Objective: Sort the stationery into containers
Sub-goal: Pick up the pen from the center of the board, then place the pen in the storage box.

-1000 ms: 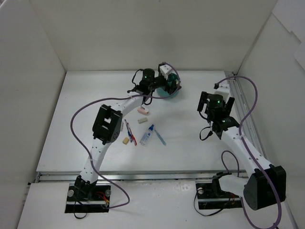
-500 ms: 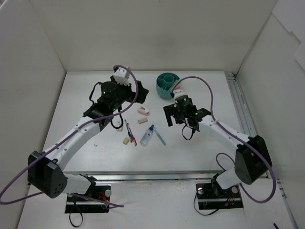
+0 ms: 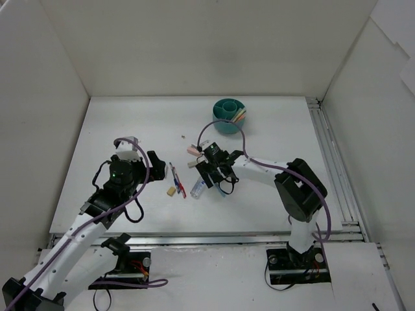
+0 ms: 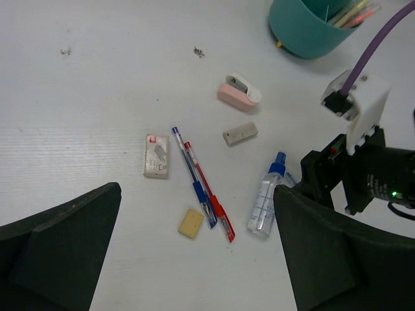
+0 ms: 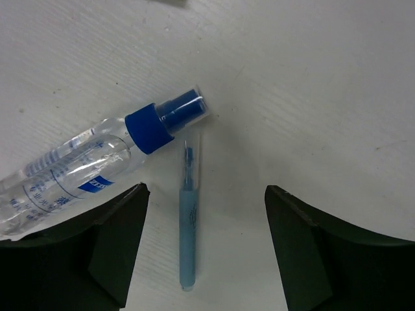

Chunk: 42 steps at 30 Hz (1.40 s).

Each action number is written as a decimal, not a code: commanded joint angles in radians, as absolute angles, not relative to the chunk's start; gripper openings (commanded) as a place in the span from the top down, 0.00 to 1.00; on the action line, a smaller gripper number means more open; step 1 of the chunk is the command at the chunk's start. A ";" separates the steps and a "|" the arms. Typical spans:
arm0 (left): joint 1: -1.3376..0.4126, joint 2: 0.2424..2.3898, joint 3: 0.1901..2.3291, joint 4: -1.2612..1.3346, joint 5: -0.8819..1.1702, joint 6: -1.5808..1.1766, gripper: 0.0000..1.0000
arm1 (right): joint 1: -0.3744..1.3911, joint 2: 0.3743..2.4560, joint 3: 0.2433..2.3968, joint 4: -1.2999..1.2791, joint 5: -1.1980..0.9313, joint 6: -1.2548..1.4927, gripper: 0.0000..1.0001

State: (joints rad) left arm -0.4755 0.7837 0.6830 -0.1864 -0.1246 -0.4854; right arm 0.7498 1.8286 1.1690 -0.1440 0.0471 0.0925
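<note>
The step in hand looked like picking up the teal pen (image 5: 188,227), one of the loose items not yet sorted. It lay flat on the counter (image 5: 311,78) just beside the blue cap of the small clear bottle (image 5: 71,168), its clear-capped end toward the cap. Whether the two touched I could not tell.

The right hand (image 5: 204,214) hung low over that pen. Its fingers stood well apart, one on each side of the barrel, and held nothing. One finger (image 5: 104,253) sat close to the bottle's body.

The left hand (image 3: 155,170) was spread wide and empty, well apart from the bottle on the side where the blue pen (image 4: 191,168) and red pen (image 4: 207,194) lay together. Past those pens from the bottle lay a white eraser (image 4: 155,155), and a tan eraser (image 4: 190,222) lay near the pens' lower ends. A grey eraser (image 4: 240,133) and a pink one (image 4: 237,96) lay between the bottle and the teal cup (image 4: 305,39). The cup stood well beyond the bottle toward the back wall and already held a few pens (image 4: 353,11).

By my judgement most of the sorting was left to do. The next move called for lowering the right hand until the fingers bracketed the thin barrel at counter level. It would then need to close squarely without nudging the bottle, which would likely roll. After that came a lift and a carry to the cup.
</note>
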 commanded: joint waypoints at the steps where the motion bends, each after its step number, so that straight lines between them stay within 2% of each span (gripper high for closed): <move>1: -0.468 0.750 0.687 -0.189 -0.183 -0.509 0.00 | 0.755 1.848 1.210 -0.143 0.072 0.113 0.32; 5: -0.459 0.727 0.681 -0.195 -0.187 -0.503 0.00 | 0.755 1.873 1.203 -0.143 0.087 0.140 0.44; 6: -0.459 0.727 0.683 -0.196 -0.190 -0.502 0.00 | 0.755 1.879 1.195 -0.143 0.087 0.147 0.50; 7: -0.459 0.729 0.686 -0.199 -0.192 -0.500 0.00 | 0.756 1.878 1.189 -0.143 0.090 0.152 0.63; 10: -0.459 0.732 0.690 -0.207 -0.202 -0.500 0.00 | 0.738 1.861 1.164 -0.143 0.123 0.182 0.81; 12: -0.459 0.733 0.690 -0.204 -0.204 -0.499 0.00 | 0.721 1.833 1.143 -0.140 0.140 0.204 0.85; 13: -0.459 0.738 0.690 -0.203 -0.204 -0.499 0.00 | 0.709 1.821 1.135 -0.140 0.143 0.207 0.92; 17: -0.448 0.758 0.692 -0.183 -0.183 -0.502 0.00 | 0.655 1.728 1.100 -0.114 0.205 0.209 1.00; 21: -0.407 0.790 0.701 -0.172 -0.135 -0.508 0.00 | 0.600 1.619 1.072 -0.006 0.247 0.196 1.00; 28: -0.335 0.830 0.727 -0.179 -0.092 -0.500 0.00 | 0.431 1.473 0.985 0.530 0.051 0.134 1.00; 33: -0.278 0.838 0.707 -0.124 -0.038 -0.495 0.00 | 0.359 1.603 1.132 0.693 0.006 0.081 1.00; 38: -0.198 0.891 0.727 -0.114 0.049 -0.499 0.00 | 0.288 1.770 1.242 0.883 -0.162 0.109 1.00; 42: -0.175 0.919 0.723 -0.084 0.092 -0.495 0.00 | 0.279 1.877 1.330 0.956 -0.181 0.118 1.00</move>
